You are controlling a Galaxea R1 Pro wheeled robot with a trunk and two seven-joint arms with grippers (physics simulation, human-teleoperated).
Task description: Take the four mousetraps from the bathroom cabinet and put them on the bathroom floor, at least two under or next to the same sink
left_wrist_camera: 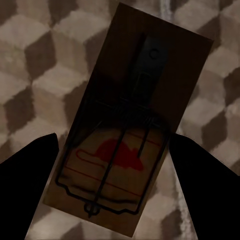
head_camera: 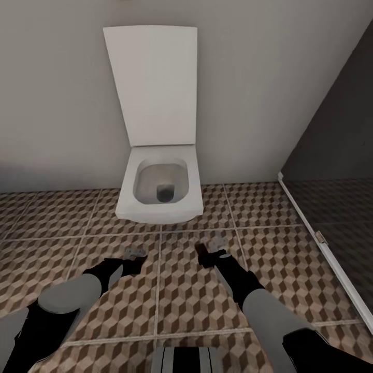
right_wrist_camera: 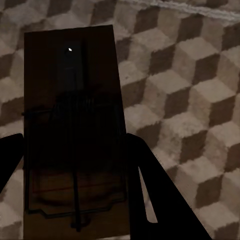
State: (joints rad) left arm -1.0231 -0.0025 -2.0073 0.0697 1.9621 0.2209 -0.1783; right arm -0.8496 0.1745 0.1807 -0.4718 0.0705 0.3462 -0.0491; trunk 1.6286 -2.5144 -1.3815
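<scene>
We are facing a white square-bowled toilet (head_camera: 159,191) with its lid raised against the pale wall, and both arms reach out low over the bathroom floor (head_camera: 269,259) of brown, beige and white cube-patterned tiles. At the far right stands a dark glass shower partition (head_camera: 336,171) with a white bottom rail.

In the left wrist view, the left claw (left_wrist_camera: 114,172) has its two dark fingers on either side of a flat brown wooden mousetrap (left_wrist_camera: 135,125) with a dark wire spring and a red mouse mark. The fingers sit against the board's long edges, so we judge it clamped edgewise, which keeps the sprung wire clear of the grip.

The right claw (right_wrist_camera: 75,165) carries a second wooden mousetrap (right_wrist_camera: 72,90) the same way, one finger at each long side; this board lies in deep shadow, so we cannot be sure how firmly the fingers press it.

In the head view, the left claw (head_camera: 129,259) and right claw (head_camera: 211,254) hang just above the tiles near the toilet's front, each with a small dark brown shape at its tip that is probably its trap. Held flat and low, the traps look ready to be set down on this floor. No sink appears here, so we judge the spot may not meet the beside-the-sink condition.
</scene>
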